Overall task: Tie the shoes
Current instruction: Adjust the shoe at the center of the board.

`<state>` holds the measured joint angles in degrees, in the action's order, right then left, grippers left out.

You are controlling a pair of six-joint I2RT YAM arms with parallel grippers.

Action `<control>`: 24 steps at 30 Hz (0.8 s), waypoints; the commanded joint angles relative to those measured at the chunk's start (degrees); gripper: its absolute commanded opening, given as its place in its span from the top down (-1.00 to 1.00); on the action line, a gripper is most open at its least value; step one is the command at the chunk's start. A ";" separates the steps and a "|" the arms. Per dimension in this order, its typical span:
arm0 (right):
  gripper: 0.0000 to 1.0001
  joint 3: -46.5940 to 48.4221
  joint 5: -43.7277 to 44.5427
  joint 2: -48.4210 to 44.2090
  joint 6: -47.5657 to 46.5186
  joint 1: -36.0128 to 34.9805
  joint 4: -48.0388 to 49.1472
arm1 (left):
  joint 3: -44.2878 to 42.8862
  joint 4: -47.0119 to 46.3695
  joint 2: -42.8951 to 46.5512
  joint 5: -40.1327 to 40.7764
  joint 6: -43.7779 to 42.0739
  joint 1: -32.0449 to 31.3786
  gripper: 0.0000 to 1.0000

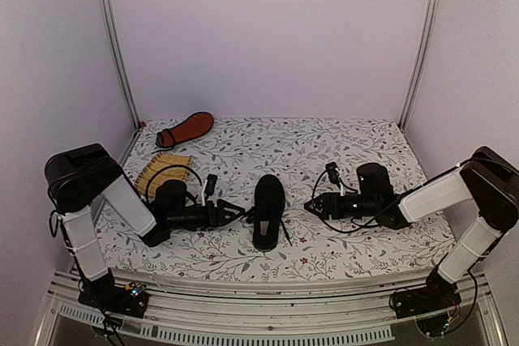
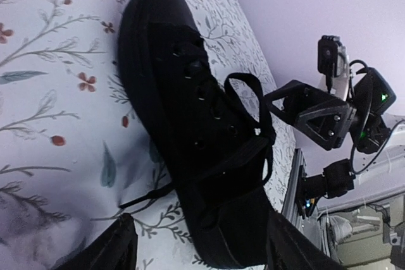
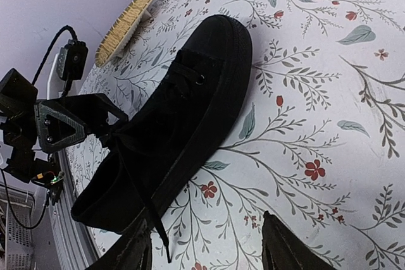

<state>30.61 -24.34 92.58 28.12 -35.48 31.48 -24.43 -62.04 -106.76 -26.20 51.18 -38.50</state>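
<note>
Firstly, left gripper [image 1: 235, 213]: jaws are spread wide, nothing is pinched; the rear half of shoe 1 [image 1: 269, 210] is framed between its fingers [image 2: 120, 248] in the wrist view. Next, right gripper [image 1: 313, 207]: jaws are likewise spread, nothing is held, and the tips are pointed at the opposite flank, just apart from it. Shoe 1 is stood upright on the floral tablecloth [image 1: 365, 151] between the 2 grippers, toe pointed away from the bases; its laces [image 2: 253, 115] are seen loose, untied. Lastly, shoe 2 [image 1: 186, 128] is laid at the far left, reddish-orange sole shown, near the yellow mat [image 1: 162, 172].
</note>
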 commanded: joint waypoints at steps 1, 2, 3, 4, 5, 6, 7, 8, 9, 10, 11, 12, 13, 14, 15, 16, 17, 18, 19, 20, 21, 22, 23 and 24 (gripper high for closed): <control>-0.18 -1.55 1.49 -3.02 0.86 0.30 0.68 | -4.85 -3.51 -4.89 -3.70 1.88 -4.16 -0.42; -0.18 -1.76 1.75 -3.49 0.88 0.31 0.61 | -5.91 -3.73 -6.51 -4.05 2.33 -4.79 -0.43; -0.18 -2.02 1.94 -3.99 0.93 0.33 0.55 | -7.02 -3.83 -8.48 -4.24 2.87 -5.27 -0.43; -0.18 -2.17 2.18 -4.71 0.90 0.33 0.45 | -7.91 -4.09 -9.97 -4.51 3.28 -5.62 -0.44; -0.18 -2.34 2.44 -5.49 0.95 0.33 0.24 | -8.94 -4.41 -11.17 -4.82 3.72 -5.89 -0.44; -0.19 -2.64 2.82 -6.27 0.89 0.33 -0.09 | -9.90 -4.73 -12.39 -5.17 3.97 -6.15 -0.44; -0.19 -2.83 3.18 -7.23 0.93 0.33 -0.48 | -11.19 -4.78 -13.53 -5.42 4.09 -6.49 -0.45; -0.20 -2.95 3.61 -8.40 0.97 0.32 -0.90 | -12.73 -4.69 -14.61 -5.83 4.03 -6.87 -0.45; -0.21 -3.07 4.08 -9.32 0.93 0.33 -1.48 | -14.99 -4.15 -15.80 -6.16 3.91 -7.29 -0.44; -0.21 -3.10 4.50 -10.12 0.90 0.33 -2.05 | -16.86 -3.65 -16.91 -6.42 3.76 -7.87 -0.44; -0.22 -3.12 4.94 -10.86 0.75 0.31 -2.69 | -19.01 -2.85 -17.97 -6.75 3.51 -8.45 -0.44; -0.23 -3.11 5.41 -11.54 0.59 0.33 -3.33 | -21.10 -1.76 -19.10 -7.04 3.19 -9.15 -0.43; -0.24 -3.12 5.93 -12.23 0.50 0.31 -3.99 | -23.38 -0.69 -20.07 -7.15 2.84 -9.86 -0.43; -0.25 -3.21 6.44 -12.79 0.39 0.30 -4.59 | -25.68 0.43 -21.23 -7.43 2.36 -10.52 -0.43; -0.26 -3.40 6.94 -13.44 0.30 0.33 -5.05 | -27.89 1.67 -22.11 -7.53 1.86 -11.25 -0.43; -0.27 -3.63 7.46 -13.96 0.24 0.33 -5.42 | -30.15 3.28 -23.07 -7.63 1.12 -11.84 -0.42; -0.29 -3.96 8.03 -14.64 0.22 0.33 -5.77 | -31.97 4.67 -23.76 -7.64 -0.07 -12.20 -0.42; -0.30 -4.20 8.62 -15.22 0.25 0.26 -6.10 | -33.47 5.97 -24.08 -7.46 -0.88 -12.41 -0.42; -0.33 -4.47 9.22 -15.76 0.27 0.32 -6.53 | -34.25 6.96 -23.86 -6.94 -1.70 -12.39 -0.42; -0.35 -4.66 9.89 -16.43 0.24 0.32 -7.23 | -34.50 7.69 -22.78 -6.15 -2.49 -12.05 -0.42; -0.39 -4.79 10.79 -17.07 0.20 0.33 -7.92 | -34.19 8.45 -21.58 -5.48 -3.55 -11.58 -0.42; -0.48 -4.85 11.66 -17.87 0.25 0.41 -8.58 | -33.63 9.37 -19.60 -4.63 -4.80 -10.99 -0.43; -0.56 -4.90 13.01 -18.71 0.27 0.37 -9.36 | -32.68 11.13 -17.40 -3.64 -6.24 -10.21 -0.44; -0.64 -4.89 13.71 -19.65 0.31 0.36 -10.02 | -31.59 13.49 -14.32 -2.49 -7.88 -9.40 -0.45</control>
<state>26.37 -15.57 76.58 28.71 -35.46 25.04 -57.82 -56.29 -128.57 -32.47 49.98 -50.54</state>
